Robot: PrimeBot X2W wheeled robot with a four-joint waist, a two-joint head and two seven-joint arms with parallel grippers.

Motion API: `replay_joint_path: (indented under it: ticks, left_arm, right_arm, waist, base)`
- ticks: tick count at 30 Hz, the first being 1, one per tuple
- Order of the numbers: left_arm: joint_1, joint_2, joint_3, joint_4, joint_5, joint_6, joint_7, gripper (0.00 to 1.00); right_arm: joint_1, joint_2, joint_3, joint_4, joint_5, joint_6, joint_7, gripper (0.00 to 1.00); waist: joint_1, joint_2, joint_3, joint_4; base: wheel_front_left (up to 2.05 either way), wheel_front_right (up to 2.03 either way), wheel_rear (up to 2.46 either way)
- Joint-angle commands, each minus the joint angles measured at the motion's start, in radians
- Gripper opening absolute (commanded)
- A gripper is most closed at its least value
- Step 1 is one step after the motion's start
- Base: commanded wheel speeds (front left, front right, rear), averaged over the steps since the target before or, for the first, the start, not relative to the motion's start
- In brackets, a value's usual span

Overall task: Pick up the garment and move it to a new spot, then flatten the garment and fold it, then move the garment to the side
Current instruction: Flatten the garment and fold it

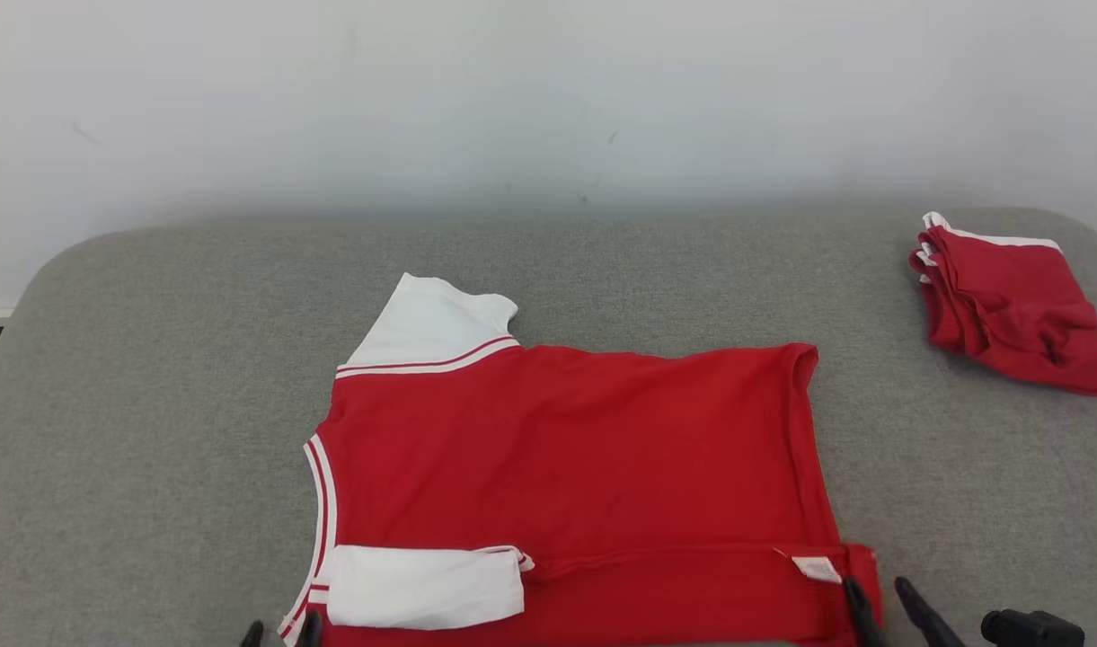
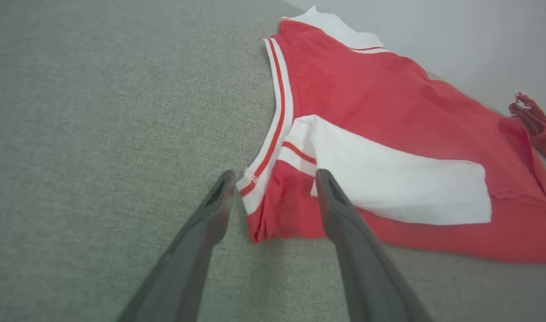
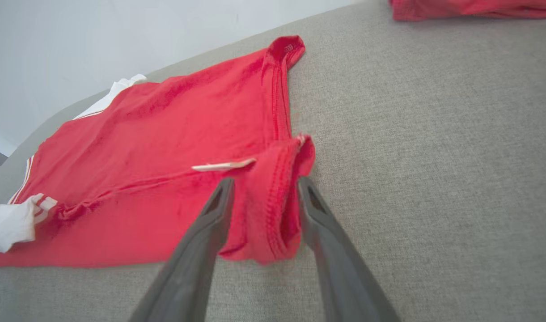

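- Left gripper [image 2: 275, 174] stands wide at our near left, its two fingers on either side of the garment's near neck corner. The striped trim lies in the gap, and we cannot tell whether either finger touches the cloth.
- Right gripper [image 3: 264, 180] is parted less widely at our near right, with the doubled-over hem corner bunched between its fingers. The cloth rests on the worktop and is not lifted.
- We see the garment [image 1: 584, 449], red with white trim, spread flat across the middle of the grey worktop [image 1: 153, 359], neck end to our left and hem to our right.
- Its near long edge is folded over onto the body, making a strip along the side closest to us.
- One white sleeve [image 1: 422, 584] lies on top of that strip near the left gripper; the other sleeve [image 1: 431, 323] sticks out from the far edge.
- A small white label [image 1: 816, 568] shows on the fold line, just beside the right gripper.
- Well apart, at the far right of the worktop, sits a folded pile [image 1: 1006, 305] of red cloth with a white edge.
- Beyond the worktop's far edge rises a pale wall [image 1: 548, 90].
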Motion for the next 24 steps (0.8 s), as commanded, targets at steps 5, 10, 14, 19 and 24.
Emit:
replay_joint_path:
  ticks: [5, 10, 14, 19, 24]
  left_arm:
    - [0.039, -0.009, 0.108, -0.110, 0.093, 0.021, -0.004, 1.00]
    - [0.068, -0.030, 0.211, -0.211, 0.200, 0.025, -0.004, 1.00]
    - [0.080, -0.057, 0.284, -0.286, 0.293, 0.029, -0.004, 1.00]
    - [0.096, -0.080, 0.339, -0.360, 0.411, 0.037, -0.004, 1.00]
    - [0.124, -0.092, 0.379, -0.385, 0.495, 0.032, -0.004, 1.00]
  right_arm:
    - [0.000, 0.022, -0.038, -0.062, -0.047, -0.003, -0.051, 1.00]
    - [-0.009, 0.044, -0.059, -0.095, -0.093, -0.003, -0.120, 1.00]
    - [-0.007, 0.076, -0.077, -0.108, -0.125, -0.003, -0.165, 1.00]
    - [0.001, 0.107, -0.097, -0.110, -0.133, -0.003, -0.195, 1.00]
    - [0.003, 0.120, -0.116, -0.113, -0.148, -0.003, -0.205, 1.00]
  waist:
    - [0.0001, 0.0000, -0.009, 0.000]
    - [0.0001, 0.0000, -0.023, -0.001]
    - [0.0001, 0.0000, -0.033, -0.003]
    - [0.0001, 0.0000, -0.045, -0.009]
    - [0.0001, 0.0000, -0.050, -0.018]
  base:
    - [0.00, 0.00, 0.00]
    - [0.00, 0.00, 0.00]
    - [0.00, 0.00, 0.00]
    - [0.00, 0.00, 0.00]
    - [0.00, 0.00, 0.00]
